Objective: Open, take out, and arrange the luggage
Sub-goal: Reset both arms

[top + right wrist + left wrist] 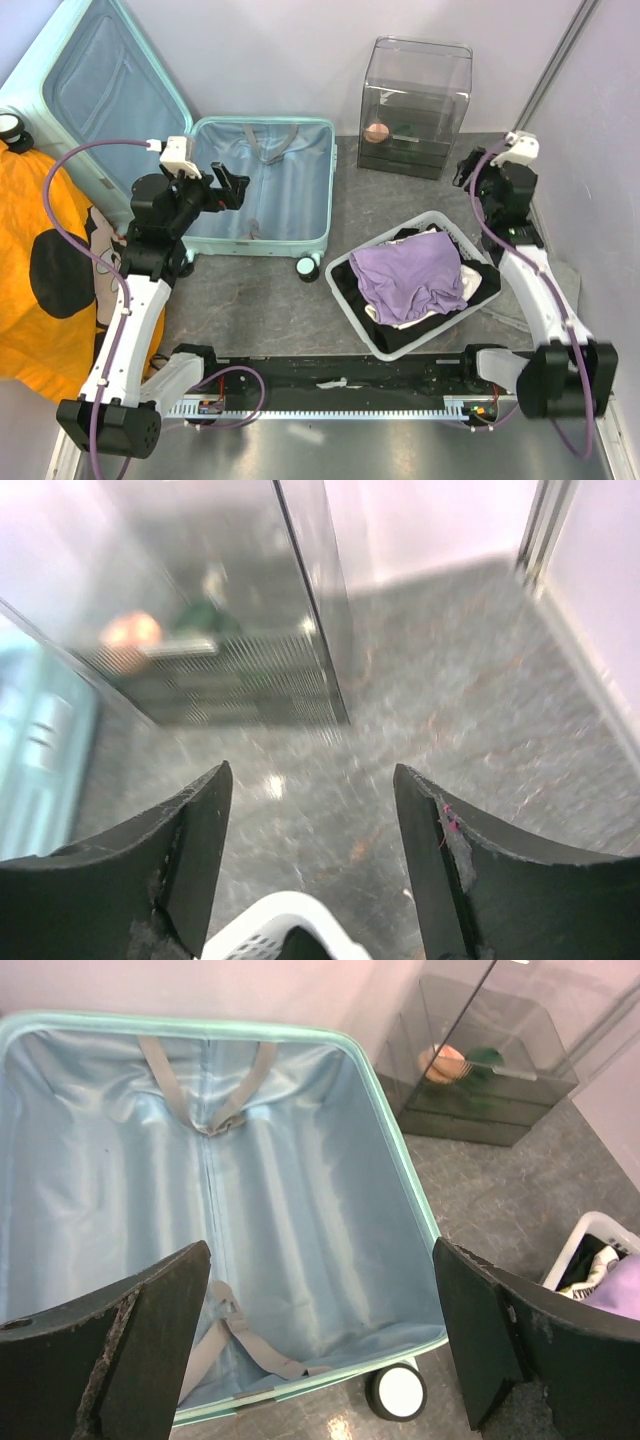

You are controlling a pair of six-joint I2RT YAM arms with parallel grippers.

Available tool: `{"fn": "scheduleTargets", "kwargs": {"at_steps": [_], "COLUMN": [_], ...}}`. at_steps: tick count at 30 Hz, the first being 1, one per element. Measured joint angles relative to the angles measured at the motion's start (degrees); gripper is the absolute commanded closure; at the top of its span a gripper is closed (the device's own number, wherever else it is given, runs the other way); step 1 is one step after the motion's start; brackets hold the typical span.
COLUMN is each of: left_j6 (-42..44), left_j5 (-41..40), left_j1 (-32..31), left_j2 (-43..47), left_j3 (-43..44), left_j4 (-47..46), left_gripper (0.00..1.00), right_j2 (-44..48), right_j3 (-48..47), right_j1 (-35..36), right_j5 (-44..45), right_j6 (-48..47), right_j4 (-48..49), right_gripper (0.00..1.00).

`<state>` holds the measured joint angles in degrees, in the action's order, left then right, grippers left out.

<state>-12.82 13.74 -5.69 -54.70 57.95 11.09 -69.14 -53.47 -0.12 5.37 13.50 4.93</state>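
left fingers [130, 1350] spread wide, nothing between them (only lining shows through the gap). left gripper [228, 188] hovers over the near-left part of the flat half of the luggage [331, 190].

right fingers [170, 850] also apart, gripping nothing, bare floor between them. right gripper [468, 170] hangs at the far right, beside the clear box [415, 105] and just behind the white basket [348, 300].

luggage sits back-left on the table, open. One shell lies flat with the blue lining up and grey straps [215, 1110] loose, and the lid is propped up on its left. One wheel [398, 1390] shows at the near corner.

basket holds a purple garment [410, 275] on black clothes. orange cloth [30, 200] lies far left.
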Motion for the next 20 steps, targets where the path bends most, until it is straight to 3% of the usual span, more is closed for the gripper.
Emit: {"fn": "scheduleTargets", "kwargs": {"at_steps": [7,20], "left_j6": [0.52,0.94], "left_j5": [-1.73,-3.28], "left_j1": [0.00,0.00], "left_j2": [3.04,5.31], "left_j3": [0.09,0.04], "left_j4": [0.07,-0.44], "left_gripper": [0.01,0.01], "right_j2": [16.98,17.49], "right_j3": [14.95,16.81], "right_j1": [0.52,0.48], "right_j5": [6.49,8.68], "right_j6": [-0.22,-1.99], "right_j4": [12.96,16.46], "right_gripper": [0.21,0.21]}}
